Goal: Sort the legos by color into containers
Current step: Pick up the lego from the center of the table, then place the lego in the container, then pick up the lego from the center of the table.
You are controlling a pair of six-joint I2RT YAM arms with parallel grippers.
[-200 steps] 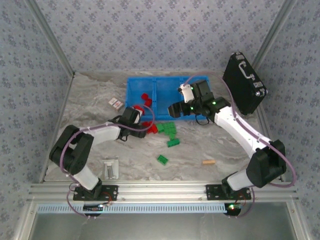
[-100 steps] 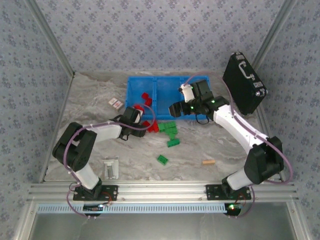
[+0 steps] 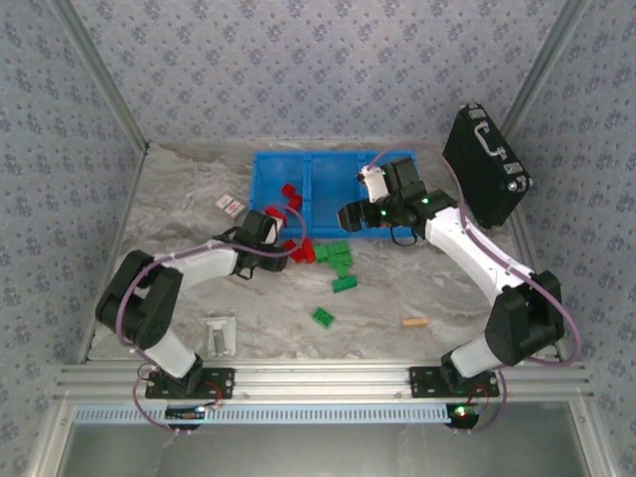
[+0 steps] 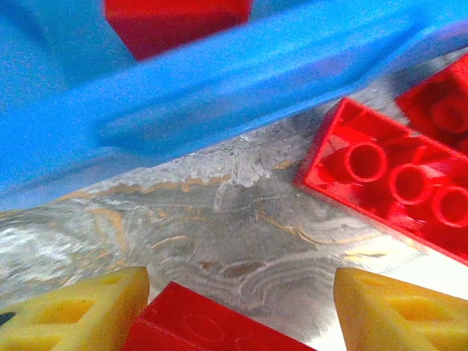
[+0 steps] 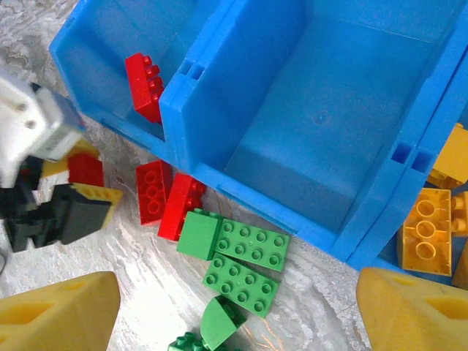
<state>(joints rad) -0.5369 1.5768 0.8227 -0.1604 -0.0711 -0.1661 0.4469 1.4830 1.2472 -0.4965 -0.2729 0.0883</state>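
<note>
The left pincer [image 4: 238, 307] is half spread around a small red plastic brick [image 4: 190, 325] on the grey stone-look desk [image 4: 219, 219], just at 6 o'clock of the long blue plastic tray [image 4: 219, 80], so I think it should squeeze snug, lift straight, then drop it at 12 o'clock among the red bricks inside [image 5: 144, 80].

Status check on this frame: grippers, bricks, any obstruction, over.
Left gripper straddling a red brick beside the blue tray, grip not confirmed. Right gripper open, empty, over green bricks. More red bricks alongside; tray wall close.
</note>
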